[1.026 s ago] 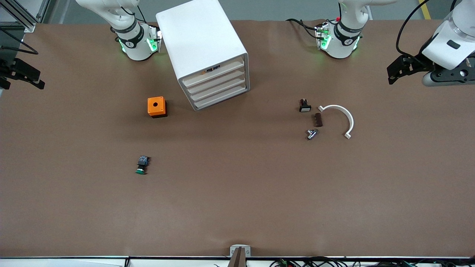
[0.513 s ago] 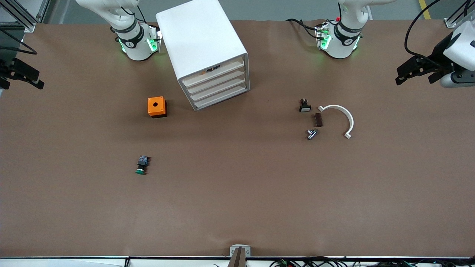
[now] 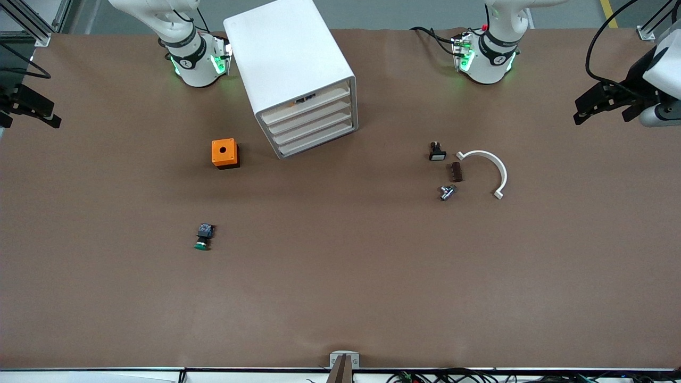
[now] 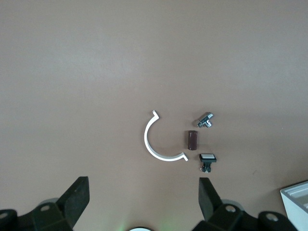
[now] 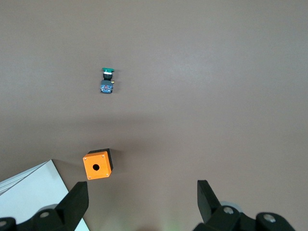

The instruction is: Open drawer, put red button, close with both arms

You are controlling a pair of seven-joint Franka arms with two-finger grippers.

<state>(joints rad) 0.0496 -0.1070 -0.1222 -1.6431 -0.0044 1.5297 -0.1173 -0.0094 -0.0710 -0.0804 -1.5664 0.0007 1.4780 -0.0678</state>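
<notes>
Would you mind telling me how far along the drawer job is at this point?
It looks finished: the drawer cabinet has every drawer shut, and no red button shows on the table. Nothing is in hand: the left gripper and right gripper are open, up at the table's ends. Nothing visible remains.

The drawer cabinet [image 3: 290,58], a white box with four shallow drawers stacked in its face, stands on the table between the two arm bases, nearer the right arm's; its drawer fronts [image 3: 311,122] lie flush and angle toward the front camera and the left arm's end. The right arm [image 3: 194,58] reaches out to its own end of the table, and the right gripper [image 3: 37,109] hangs there with its fingers spread wide. The left arm [image 3: 489,53] mirrors it, the left gripper [image 3: 590,106] hanging equally wide over the table's edge.
</notes>
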